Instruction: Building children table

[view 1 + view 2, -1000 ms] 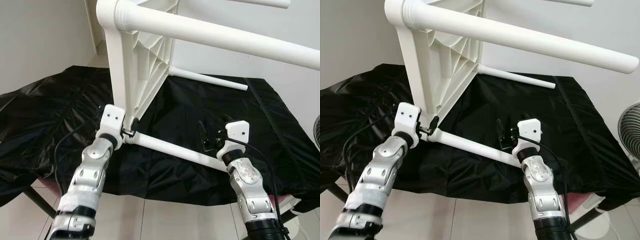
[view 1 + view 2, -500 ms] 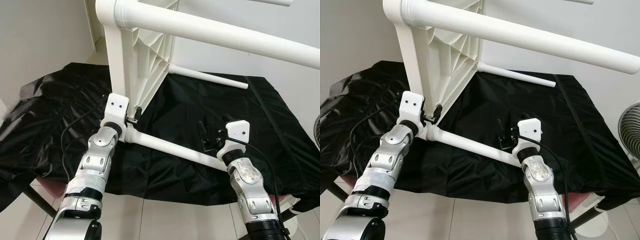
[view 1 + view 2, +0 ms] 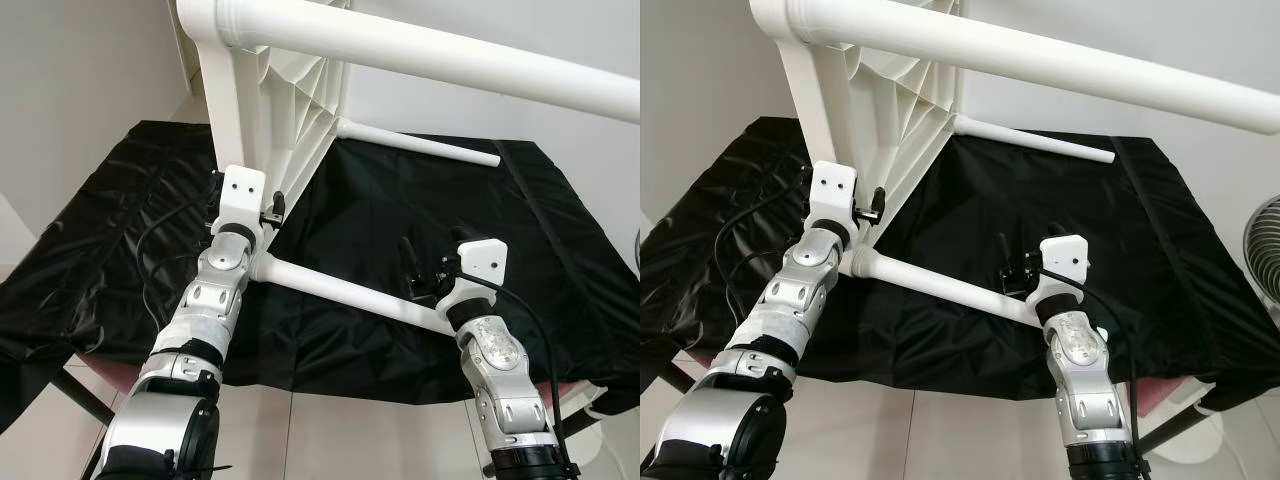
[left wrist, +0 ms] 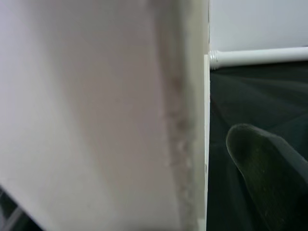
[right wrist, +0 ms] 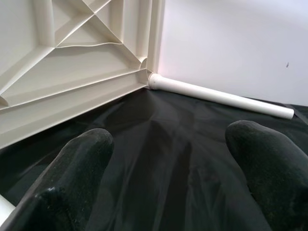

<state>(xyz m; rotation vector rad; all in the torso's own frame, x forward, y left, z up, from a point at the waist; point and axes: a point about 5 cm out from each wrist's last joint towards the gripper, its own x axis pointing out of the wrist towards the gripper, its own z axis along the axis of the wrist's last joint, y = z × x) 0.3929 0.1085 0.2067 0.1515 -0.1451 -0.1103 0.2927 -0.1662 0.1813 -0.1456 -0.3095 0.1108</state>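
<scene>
- While the white plastic children's table (image 3: 275, 110) stands tipped on its side on the black cloth-covered worktop (image 3: 560, 260), the left arm has climbed: its left gripper (image 3: 268, 207) sat at the near leg's socket a second ago and now grips the tabletop's rim higher up, so the table is being steadied.
- Nearby, the white tubular near leg (image 3: 345, 293) runs rightward from the left; the right gripper (image 3: 412, 275) rests just behind its free end, unmoved, fingers spread and holding nothing.
- Nearer still, the left forearm rises steeply, wrist cocked toward the ribbed underside.
- Farthest, another white leg (image 3: 420, 146) juts right.
</scene>
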